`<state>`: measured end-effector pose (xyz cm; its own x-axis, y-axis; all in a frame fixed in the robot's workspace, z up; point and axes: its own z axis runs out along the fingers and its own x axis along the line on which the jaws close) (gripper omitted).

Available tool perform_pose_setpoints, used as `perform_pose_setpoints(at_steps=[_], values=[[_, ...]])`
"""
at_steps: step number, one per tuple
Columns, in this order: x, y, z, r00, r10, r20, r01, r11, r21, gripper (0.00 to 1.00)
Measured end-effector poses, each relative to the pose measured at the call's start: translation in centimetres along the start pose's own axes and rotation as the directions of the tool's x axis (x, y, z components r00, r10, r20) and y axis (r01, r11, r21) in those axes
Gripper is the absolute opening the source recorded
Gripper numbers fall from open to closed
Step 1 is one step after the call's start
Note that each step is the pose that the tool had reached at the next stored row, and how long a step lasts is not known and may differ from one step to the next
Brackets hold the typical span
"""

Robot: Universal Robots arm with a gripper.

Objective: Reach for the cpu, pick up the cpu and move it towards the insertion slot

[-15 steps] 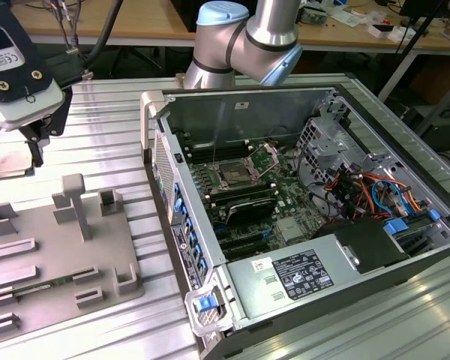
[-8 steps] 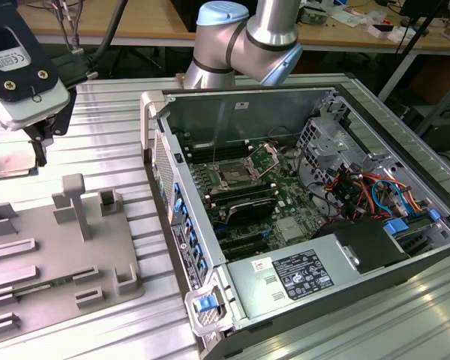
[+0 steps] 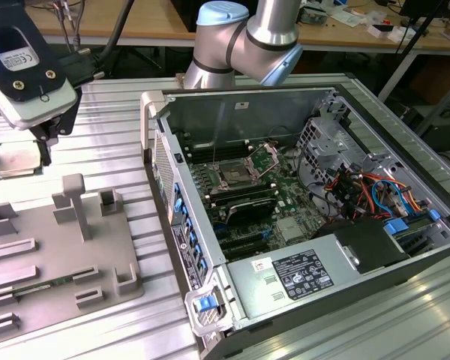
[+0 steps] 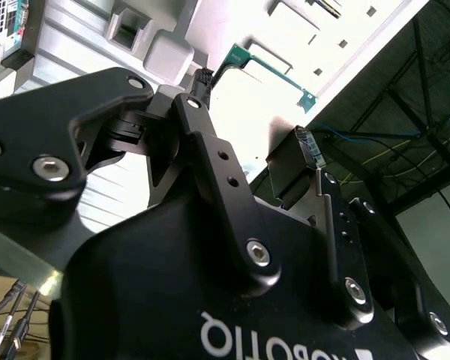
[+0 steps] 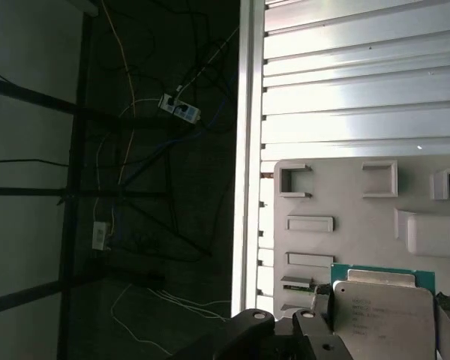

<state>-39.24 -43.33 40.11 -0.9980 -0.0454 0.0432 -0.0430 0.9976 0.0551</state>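
The cpu is a flat silvery square with a thin green rim, held off the table at the exterior view's far left. My gripper is shut on it, a black finger on either side, under the white labelled block. In the first wrist view the cpu hangs over the grey fixture plate, with a fingertip against its edge. The second wrist view catches its green edge past the black fingers. The insertion slot, silver-framed with a dark centre, lies on the motherboard well to the exterior view's right of the gripper.
The open computer case stands on the ribbed aluminium table, its near wall between gripper and slot. Inside are black memory slots, a small heatsink, cables and a power supply. The grey fixture plate carries upright posts.
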Motion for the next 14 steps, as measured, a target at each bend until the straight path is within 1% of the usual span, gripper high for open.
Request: perform_pose_setpoints(at_steps=[11,14], values=[[-0.42,-0.02,-0.02,1.0,0.0,0.0,0.0,1.0,0.0,0.55],[-0.63,-0.02,-0.03,1.0,0.0,0.0,0.0,1.0,0.0,0.55]])
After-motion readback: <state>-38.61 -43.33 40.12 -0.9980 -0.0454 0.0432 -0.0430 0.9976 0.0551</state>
